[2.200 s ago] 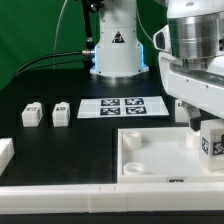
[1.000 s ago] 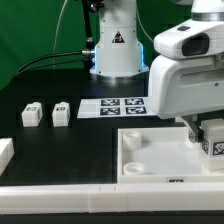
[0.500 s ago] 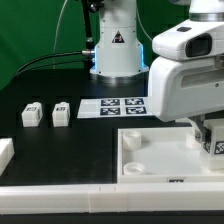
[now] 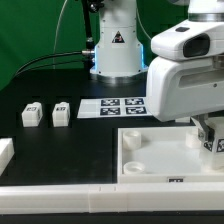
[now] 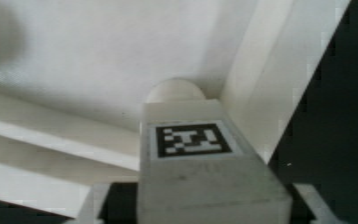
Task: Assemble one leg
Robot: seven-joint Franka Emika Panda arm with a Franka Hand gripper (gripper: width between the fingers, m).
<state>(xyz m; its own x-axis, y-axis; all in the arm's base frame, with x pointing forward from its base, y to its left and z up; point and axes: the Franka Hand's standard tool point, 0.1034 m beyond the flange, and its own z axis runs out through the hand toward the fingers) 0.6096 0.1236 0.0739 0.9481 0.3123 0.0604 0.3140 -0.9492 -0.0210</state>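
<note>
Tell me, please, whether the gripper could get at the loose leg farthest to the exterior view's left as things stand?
Probably not yet. The gripper is shut on another leg above the panel, so it has no free grasp. The far loose leg stands uncovered on the table, open from above.

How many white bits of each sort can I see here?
Small tagged legs: 4, three on the table, one in the gripper
Large panel: 1
Marker board: 1
Long front rail: 1
Cropped piece at the exterior view's left edge, kind unclear: 1
Total: 8
</note>
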